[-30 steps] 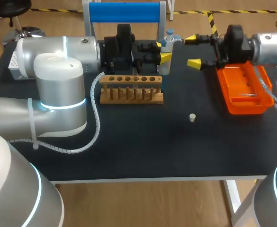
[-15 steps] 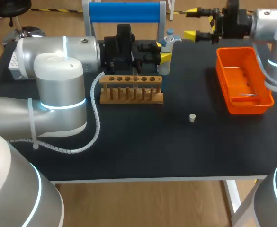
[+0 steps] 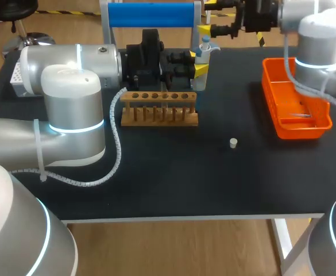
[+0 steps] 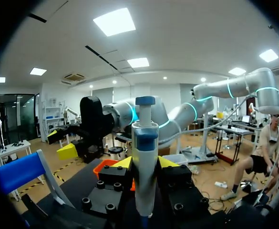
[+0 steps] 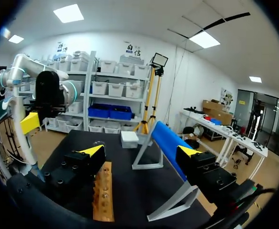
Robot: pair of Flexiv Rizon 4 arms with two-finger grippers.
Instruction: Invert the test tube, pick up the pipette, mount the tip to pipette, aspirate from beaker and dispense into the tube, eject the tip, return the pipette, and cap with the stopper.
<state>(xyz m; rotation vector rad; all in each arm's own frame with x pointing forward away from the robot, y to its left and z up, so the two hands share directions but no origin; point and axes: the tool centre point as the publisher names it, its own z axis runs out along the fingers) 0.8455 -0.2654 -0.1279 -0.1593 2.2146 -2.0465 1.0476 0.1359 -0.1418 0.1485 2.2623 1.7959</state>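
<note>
Matte black table; left pincer clamps slim cylindrical plastic pipette.

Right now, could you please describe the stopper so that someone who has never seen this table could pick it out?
On the black table, look between the wooden rack and the orange tray, a little nearer the front edge. The stopper sits there alone: a small cream plug, touching nothing.

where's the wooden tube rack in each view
Head view: wooden rack mid-table, in front of the blue-bar stand.
Left wrist view: not in it.
Right wrist view: on the table, ahead of and below the right tool, beside the stand's foot.
Shared landmark: the blue-bar stand, in all three views.
</note>
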